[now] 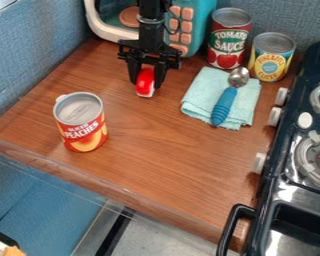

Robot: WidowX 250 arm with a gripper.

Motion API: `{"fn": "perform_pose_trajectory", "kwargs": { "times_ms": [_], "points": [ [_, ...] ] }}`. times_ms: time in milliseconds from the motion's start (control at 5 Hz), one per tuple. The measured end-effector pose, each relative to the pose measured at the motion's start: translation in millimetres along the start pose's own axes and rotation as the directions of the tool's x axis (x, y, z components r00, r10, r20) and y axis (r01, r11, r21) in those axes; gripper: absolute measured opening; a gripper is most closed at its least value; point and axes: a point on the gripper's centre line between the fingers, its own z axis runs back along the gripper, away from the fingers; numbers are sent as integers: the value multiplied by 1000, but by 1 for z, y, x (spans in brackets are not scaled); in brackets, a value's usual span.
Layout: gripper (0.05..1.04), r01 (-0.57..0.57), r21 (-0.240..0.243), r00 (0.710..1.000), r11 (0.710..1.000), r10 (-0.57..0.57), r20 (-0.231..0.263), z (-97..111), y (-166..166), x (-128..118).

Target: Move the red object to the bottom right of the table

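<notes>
Camera view, and across the middle spreads the wooden table (pixel 169 150), its lower right corner the target for this job. Down the right edge of the frame runs the black stove (pixel 273 175), its handle (pixel 233 226) jutting beside that very corner, so a low delivery could well knock it. Up top, in front of the teal toy microwave (pixel 201 25), hangs the black gripper (pixel 146 84), partly closed, its fingers apart by just about the width of the red object (pixel 145 80), one on each side, and they look to have it pinched.

Upper right of the frame, the pale blue cloth (pixel 199 95) lies under the blue-handled spoon (pixel 223 106), with the tomato sauce can (pixel 229 37) and the pineapple can (pixel 272 56) standing behind; at left, the peach can (pixel 81 122) stands upright.

Now the little one itself, top centre: red above, white at its lower end, rounded and glossy. I'd call it light and stiff, probably hard plastic, not fragile, but slick on that curve. The hold to want is square across both flanks, around the middle, firm without crushing. Whether its base touches the wood is hard to judge from this slant.
</notes>
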Motion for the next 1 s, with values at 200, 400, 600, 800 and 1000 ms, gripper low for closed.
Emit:
{"fn": "perform_pose_trajectory", "kwargs": {
  "times_ms": [200, 400, 600, 800, 1000],
  "points": [
    [587, 32, -49, 998, 998, -29, 56, 28, -17, -7],
    [587, 58, -126, 997, 990, -52, 56, 41, -38, -41],
    [588, 94, -138, 995, 986, -92, 23, 33, -58, -82],
    [588, 159, -118, 987, 980, -162, -13, 18, -77, -120],
    [587, 202, -138, 978, 970, -207, -24, 9, -91, -138]
  ]
}}
